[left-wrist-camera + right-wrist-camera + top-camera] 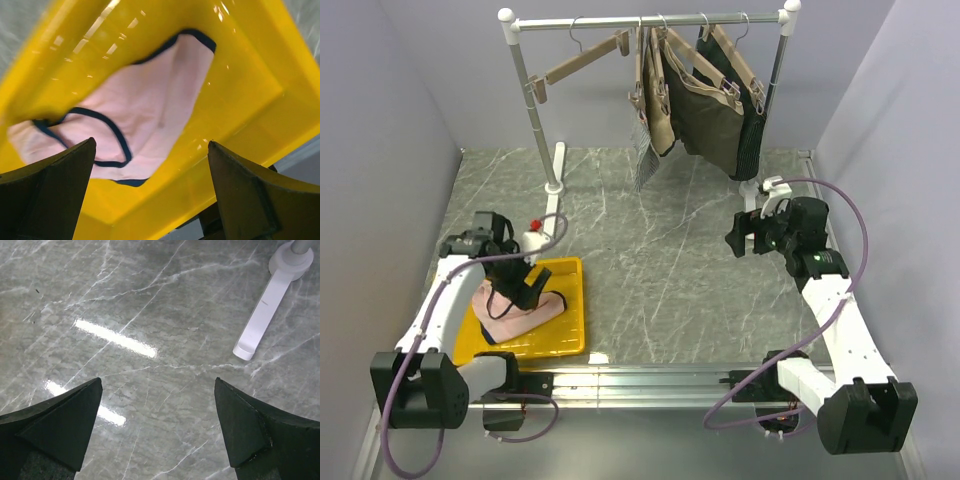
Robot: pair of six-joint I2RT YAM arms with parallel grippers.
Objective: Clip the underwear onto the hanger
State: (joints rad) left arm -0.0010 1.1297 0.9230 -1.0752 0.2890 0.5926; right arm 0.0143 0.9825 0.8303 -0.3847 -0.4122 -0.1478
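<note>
The underwear (542,310), pale pink with dark navy edging, lies flat in a yellow tray (574,300) at the near left. My left gripper (518,291) hovers just above it, open and holding nothing. In the left wrist view the underwear (150,100) covers part of the tray floor (250,75), and the left gripper (151,142) straddles its near edge. The hanger (585,62), a bare tan bar with clips, hangs tilted on the left part of the rail. My right gripper (738,240) is open over bare table at the right; the right wrist view shows that gripper (158,380) above marble, with the rack's white foot in view.
A white clothes rack (532,95) stands at the back, with a foot (262,315) reaching forward. On its right part hang tan hangers with dark olive garments (705,105) and a grey mesh piece (645,160). Grey walls close in both sides.
</note>
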